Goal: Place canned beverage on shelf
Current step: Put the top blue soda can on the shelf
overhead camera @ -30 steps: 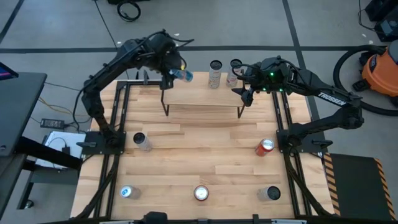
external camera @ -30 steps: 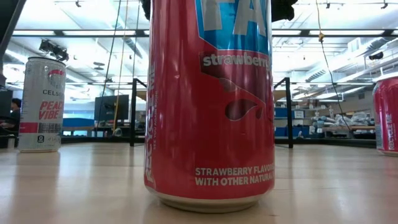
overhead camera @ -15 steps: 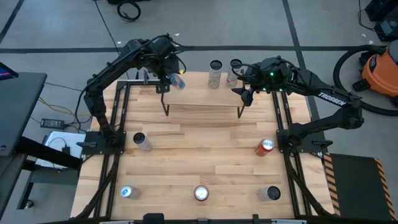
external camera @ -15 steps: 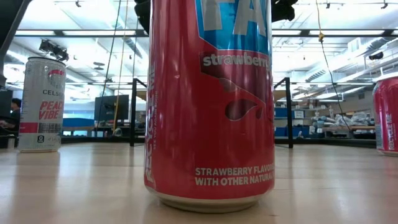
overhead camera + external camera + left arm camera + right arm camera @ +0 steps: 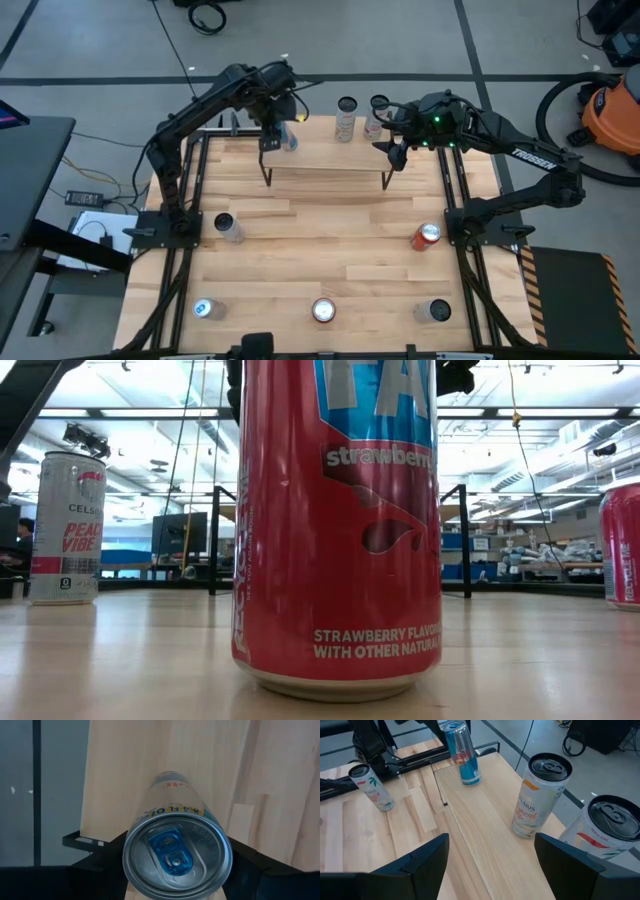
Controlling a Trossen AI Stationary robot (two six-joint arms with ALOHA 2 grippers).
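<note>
I see my left gripper (image 5: 277,133) clamped on the blue can (image 5: 461,753), which I'm setting down on the shelf's (image 5: 330,155) left end. My right gripper (image 5: 392,148) waits wide open, holding nothing, over the shelf's right end.

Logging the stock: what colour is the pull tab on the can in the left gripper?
Blue, on a silver lid; the can shows best in the left wrist view, held by the left gripper.

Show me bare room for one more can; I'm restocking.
The shelf's middle is bare, between the blue can in the left end effector and the white can. The table's centre, between shelf and front middle can, is free too. Crowded: the shelf's right end, with the white can, another can and the right end effector.
</note>
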